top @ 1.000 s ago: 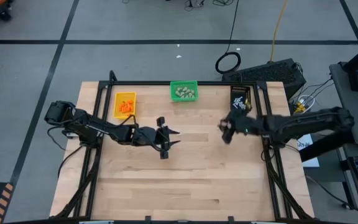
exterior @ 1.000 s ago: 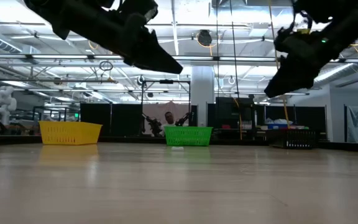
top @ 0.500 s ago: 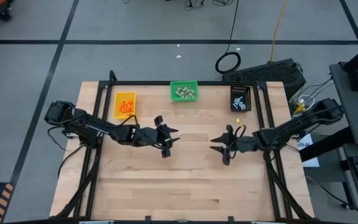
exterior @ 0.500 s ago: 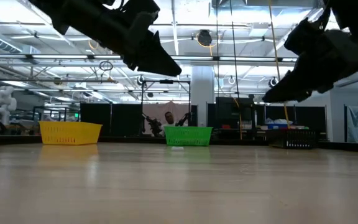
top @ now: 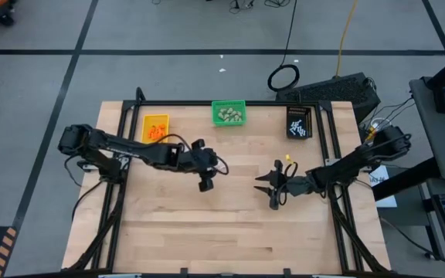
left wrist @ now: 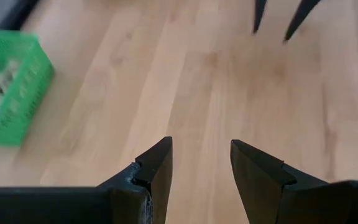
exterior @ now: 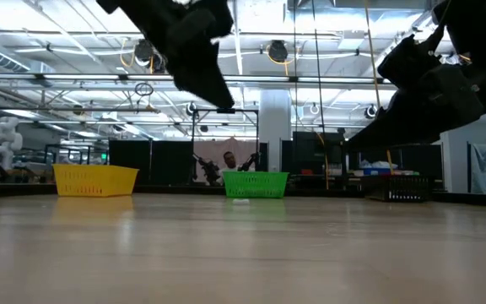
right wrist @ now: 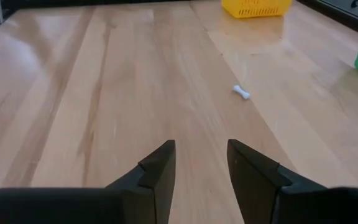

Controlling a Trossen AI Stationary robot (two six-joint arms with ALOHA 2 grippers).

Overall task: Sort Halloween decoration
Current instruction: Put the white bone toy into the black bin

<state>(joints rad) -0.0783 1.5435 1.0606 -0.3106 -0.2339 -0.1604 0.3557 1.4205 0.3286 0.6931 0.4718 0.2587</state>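
The pale wooden plank surface [top: 230, 224] is lying bare along its near edge. Above the middle of the surface, the dark two-finger left gripper [top: 205, 173] is hovering with its fingers released, a gap showing between them in the left wrist view [left wrist: 201, 162]. Lower than it, the dark two-finger right gripper [top: 269, 188] is hovering near the centre, likewise released and grasping nothing, its fingers parted in the right wrist view [right wrist: 201, 165]. The two grippers are facing each other, apart. A small white bone-shaped stick [right wrist: 242, 93] is lying flat on the bare surface ahead of the right gripper, touching neither gripper. Along the far edge, three small rectangular bins are standing in a row, well apart. The yellow plastic bin [top: 155, 129] is holding bright orange bits [top: 157, 132]. The green plastic bin [top: 229, 113] is holding beige-grey rounded lumps [top: 229, 116]. The black bin [top: 300, 122] is holding thin white sticks [top: 300, 127]. Beyond the surface, in the low view, a person [exterior: 229, 162] is sitting in the room behind the green bin.
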